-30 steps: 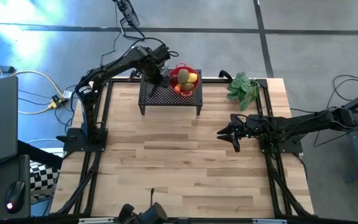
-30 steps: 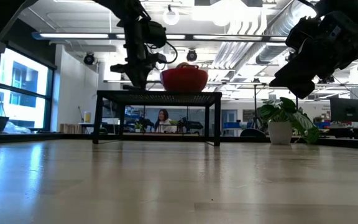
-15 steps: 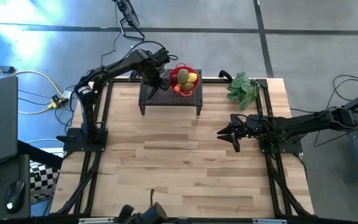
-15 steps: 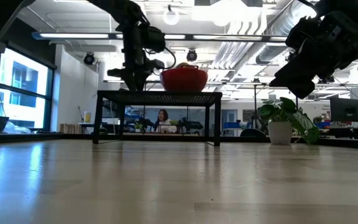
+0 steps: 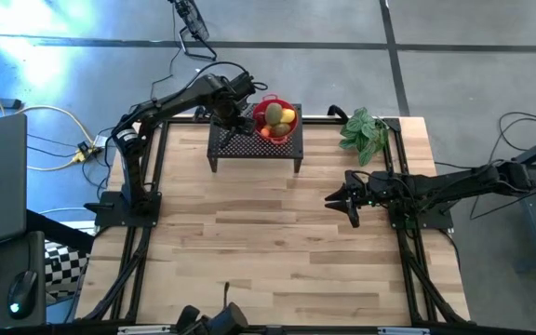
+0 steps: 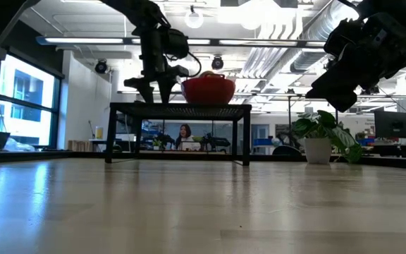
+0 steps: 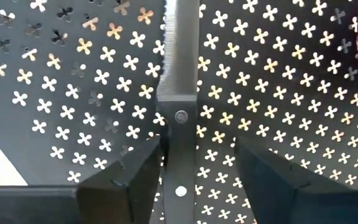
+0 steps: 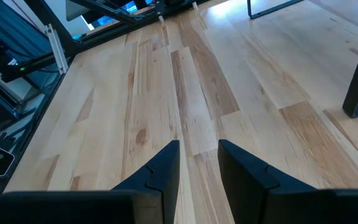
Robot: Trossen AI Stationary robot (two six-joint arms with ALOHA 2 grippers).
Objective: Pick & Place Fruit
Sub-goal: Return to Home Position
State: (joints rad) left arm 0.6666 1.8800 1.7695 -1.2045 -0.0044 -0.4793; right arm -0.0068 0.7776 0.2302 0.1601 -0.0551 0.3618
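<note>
The fruit lies piled in a red bowl (image 5: 275,119) on a black perforated stand (image 5: 254,149) at the table's far edge: a yellow lemon (image 5: 288,116), a brown-green kiwi (image 5: 274,112), and red and orange pieces. My left gripper (image 5: 234,121) hangs open over the stand's top, just left of the bowl (image 6: 208,90). In the left wrist view its fingers stand on either side of the dark handle (image 7: 180,155) of a serrated knife (image 7: 180,68), which lies flat on the stand. My right gripper (image 5: 335,197) waits above the table's right middle, its fingers a narrow gap apart. My left gripper (image 7: 197,146) comes from above with its fingers across the knife's handle. One finger (image 7: 138,177) lies close against the handle's side, and I cannot tell whether it touches. The other finger (image 7: 272,177) stands clear of it.
A green leafy plant (image 5: 365,133) stands at the far right corner, right of the stand. The stand's legs (image 6: 247,134) rest on the wooden table (image 5: 277,251). Dark frame rails run along the left and right edges. A person shows in the room beyond (image 6: 185,132).
My left gripper has opened: in the low view its fingers, close together a second ago, now stand spread apart above the stand's top. It has kept its place beside the bowl.
</note>
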